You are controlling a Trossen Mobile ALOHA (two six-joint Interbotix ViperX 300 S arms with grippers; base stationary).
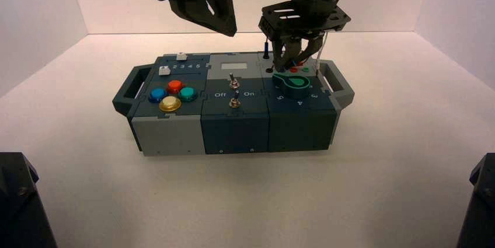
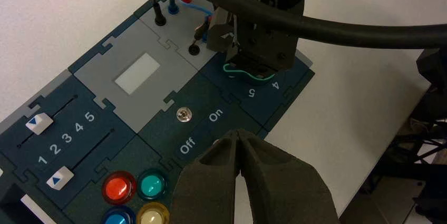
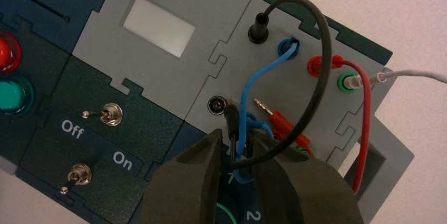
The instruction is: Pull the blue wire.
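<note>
The blue wire [image 3: 246, 95] runs from its blue socket plug [image 3: 289, 47] on the box's grey wire panel and curls in a loop over the dial's numbers. My right gripper [image 3: 237, 134] is lowered over that loop. Its fingers stand open, one on each side of the blue wire and of a loose black plug [image 3: 232, 117], with a gap left on both sides. In the high view the right gripper [image 1: 295, 61] hangs over the right rear of the box [image 1: 175, 134]. My left gripper [image 2: 240, 135] is shut on nothing and hovers above the Off/On switches.
A black wire [image 3: 321, 76], a red wire [image 3: 365, 129] and a white wire [image 3: 416, 74] share the panel. A loose red plug [image 3: 279, 121] lies beside the blue loop. Two toggle switches [image 3: 110, 113], a green knob [image 1: 297, 83], coloured buttons [image 1: 172, 95] and sliders [image 2: 39, 123] fill the box.
</note>
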